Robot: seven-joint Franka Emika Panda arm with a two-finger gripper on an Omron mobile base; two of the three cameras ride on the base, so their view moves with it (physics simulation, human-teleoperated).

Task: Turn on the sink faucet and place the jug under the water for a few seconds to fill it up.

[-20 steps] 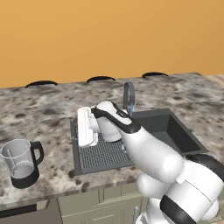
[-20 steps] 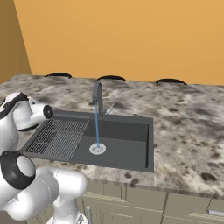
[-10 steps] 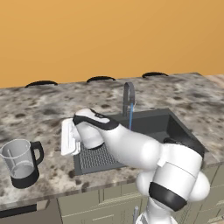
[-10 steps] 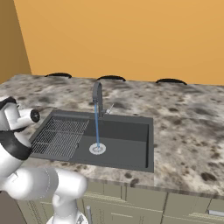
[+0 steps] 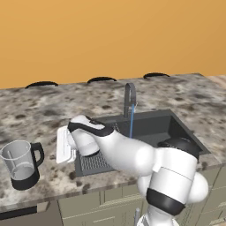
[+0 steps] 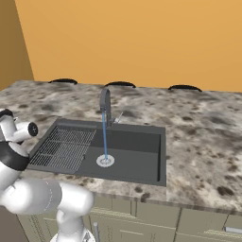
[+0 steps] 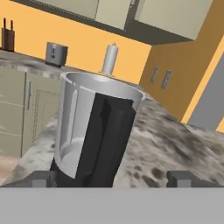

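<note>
One jug (image 5: 20, 163), upright on the speckled counter (image 5: 39, 112) well to the left of the sink (image 5: 152, 130), black handle turned toward the basin side. Empty by the look of it, long axis vertical. In the hand view, looming large and close straight ahead, handle (image 7: 107, 140) facing the camera squarely between the two fingertips (image 7: 41, 178).

One gripper (image 5: 64, 143), hanging just past the sink's left rim, between basin and jug, pointed leftward at the jug. Fingertips set wide at either lower corner of the hand view, apart and clamped on nothing. Not yet around the handle; a gap of counter left to cross, judged from the left base view.

One sink faucet (image 6: 105, 106), arched over the basin, with one thin stream of water (image 6: 104, 137) falling straight to the round drain (image 6: 105, 161). Tap step done, then; jug pickup in hand.

Coming move probably a short reach further left, level with the handle, then a carry rightward back to the stream. One arm, so no choice of hand.

Three dark stools (image 5: 101, 80) behind the counter; one ribbed grid (image 6: 66, 146) in the sink's left half.
</note>
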